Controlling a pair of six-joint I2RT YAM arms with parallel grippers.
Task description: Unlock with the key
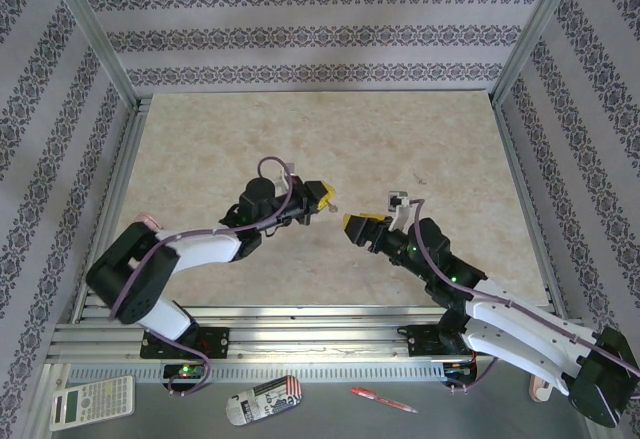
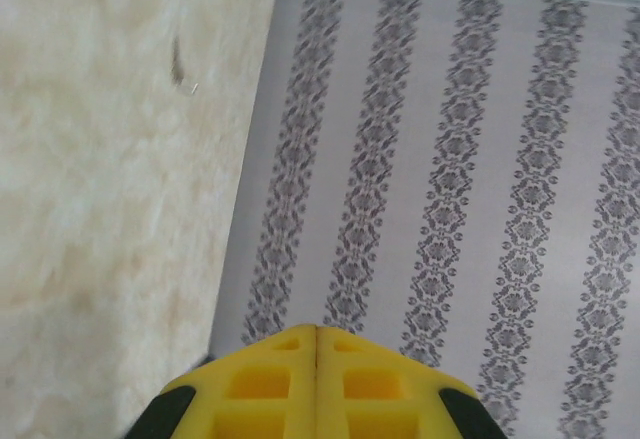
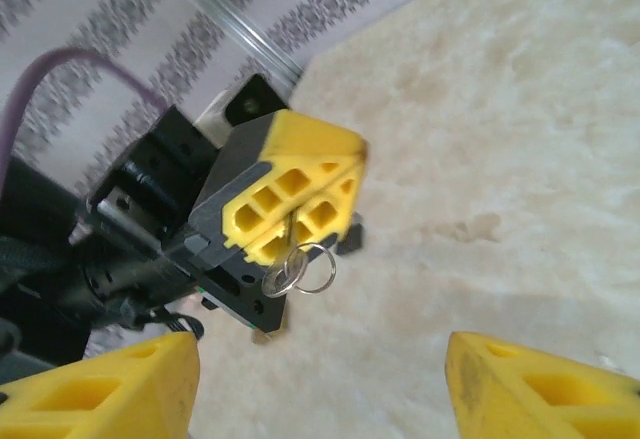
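My left gripper [image 1: 322, 196] hovers over the middle of the marbled table [image 1: 200, 159], its yellow fingers [image 2: 270, 379] pressed together. In the right wrist view the left gripper [image 3: 292, 221] is shut on the key [image 3: 281, 277]. The silvery head hangs out below the fingers with a thin wire ring [image 3: 316, 267] through it, and the blade is hidden in the seam. My right gripper [image 1: 358, 227] faces it from a short way to the right and is apart from the key. The right gripper [image 3: 335, 399] is open, with nothing between its fingers [image 3: 130, 389].
The arm's black wrist motor is raised above the table just behind the left gripper. A calculator [image 1: 92, 402], a striped case [image 1: 264, 399] and a red pen [image 1: 383, 399] lie on the near ledge. Metal frame posts and patterned walls [image 2: 450, 159] enclose the table.
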